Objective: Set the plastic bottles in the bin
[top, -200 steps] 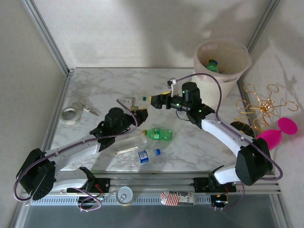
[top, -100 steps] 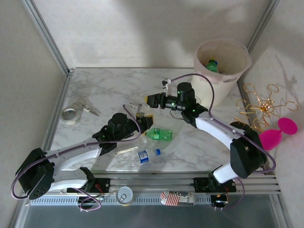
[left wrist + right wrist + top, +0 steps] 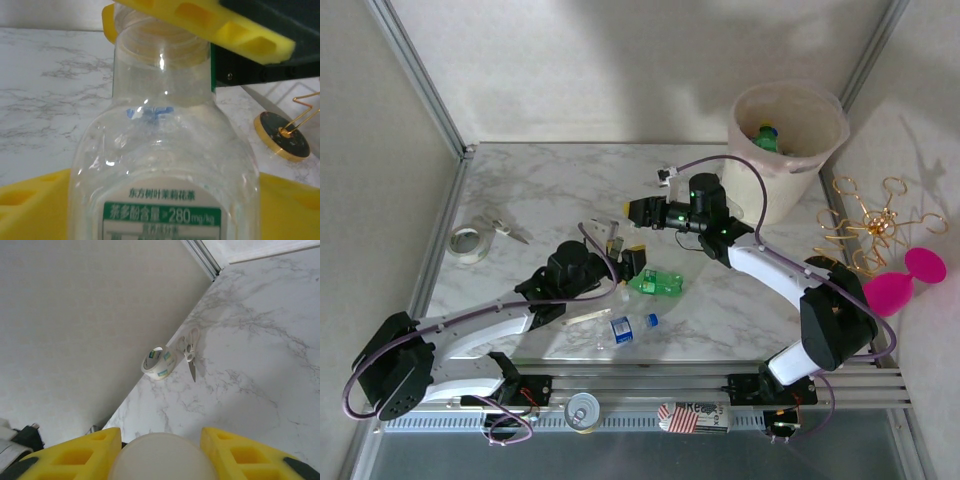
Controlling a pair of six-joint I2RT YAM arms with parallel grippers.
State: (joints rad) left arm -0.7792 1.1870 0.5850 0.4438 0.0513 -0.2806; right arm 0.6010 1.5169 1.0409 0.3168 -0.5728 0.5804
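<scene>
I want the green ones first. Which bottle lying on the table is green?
The green bottle lies farther back on the table; the clear bottle in front of it has a blue label and cap.

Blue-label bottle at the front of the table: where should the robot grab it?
Probably around the labelled middle of the blue-label bottle, coming straight down from above. It lies flat on its side, cap pointing right, so jaws set across its round body, one nearer and one farther, should close on it well.
</scene>
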